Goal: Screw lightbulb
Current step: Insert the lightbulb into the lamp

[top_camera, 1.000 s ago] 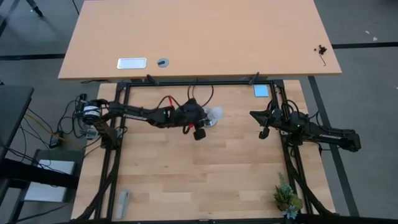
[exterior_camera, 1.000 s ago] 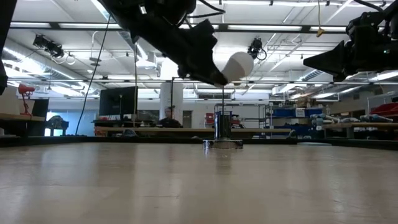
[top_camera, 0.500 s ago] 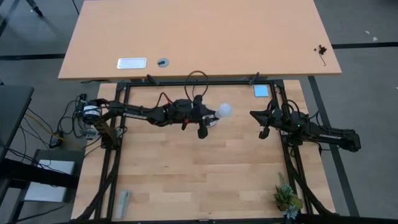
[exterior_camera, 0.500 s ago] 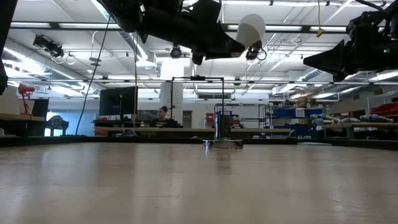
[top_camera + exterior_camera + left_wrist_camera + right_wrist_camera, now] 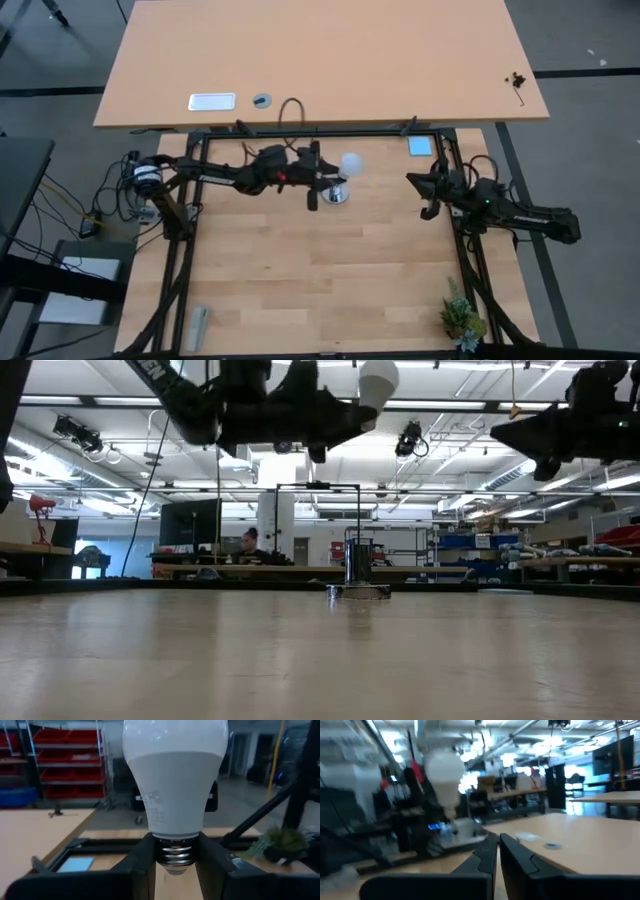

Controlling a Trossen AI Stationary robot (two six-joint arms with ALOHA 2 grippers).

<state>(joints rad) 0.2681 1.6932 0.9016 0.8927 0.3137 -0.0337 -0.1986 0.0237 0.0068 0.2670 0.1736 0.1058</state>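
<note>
Two left fingers (image 5: 145,855) clamp the white frosted lightbulb (image 5: 174,780) by its threaded base.

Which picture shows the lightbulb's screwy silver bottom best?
The left wrist view: the lightbulb fills it, threads clamped by the left gripper. The high view shows a white dot, the low view only its dome, and the right wrist view a blur.

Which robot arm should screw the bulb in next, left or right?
Probably the right. The left gripper grips the lightbulb by its threaded base, almost over the socket. The right gripper is moving, farther off, holding nothing.
</note>
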